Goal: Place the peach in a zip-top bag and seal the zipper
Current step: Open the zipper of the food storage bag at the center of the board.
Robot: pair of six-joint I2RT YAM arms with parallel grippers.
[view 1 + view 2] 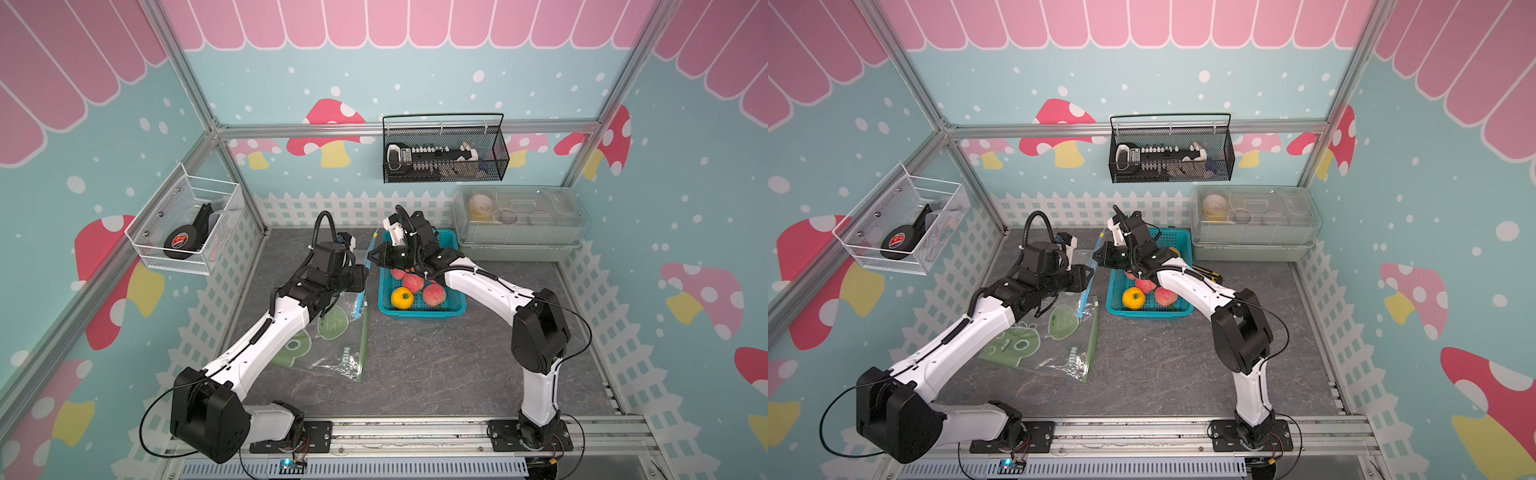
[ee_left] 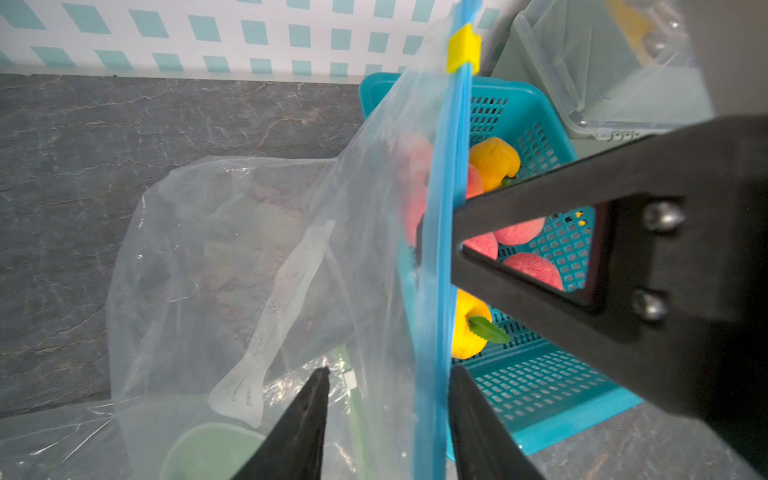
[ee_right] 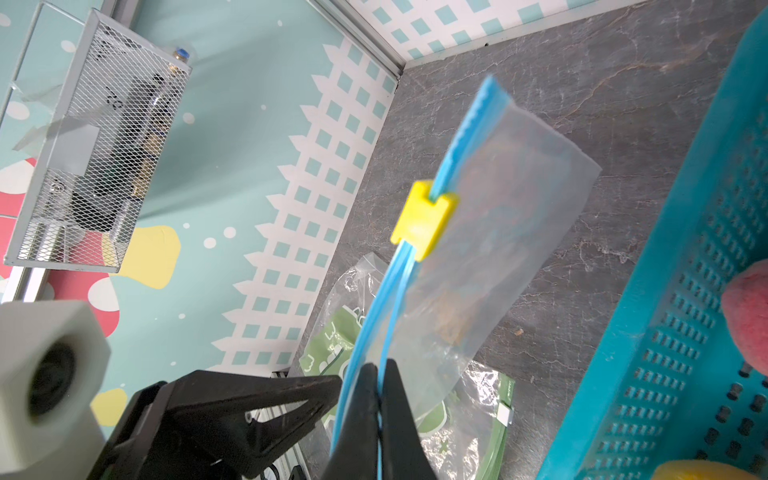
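Note:
A clear zip-top bag with a blue zipper and a yellow slider hangs above the table, left of the teal basket. My right gripper is shut on one lip of the zipper, and the other lip stands slightly away from it. My left gripper straddles the zipper strip with its jaws apart, the strip close to one finger. Pink peaches lie in the basket beneath my right arm. In both top views the two grippers meet at the bag's edge.
Two yellow fruits share the basket. A second bag with green print lies flat under my left arm. A clear lidded box stands at the back right. Wire baskets hang on the back wall and the left wall.

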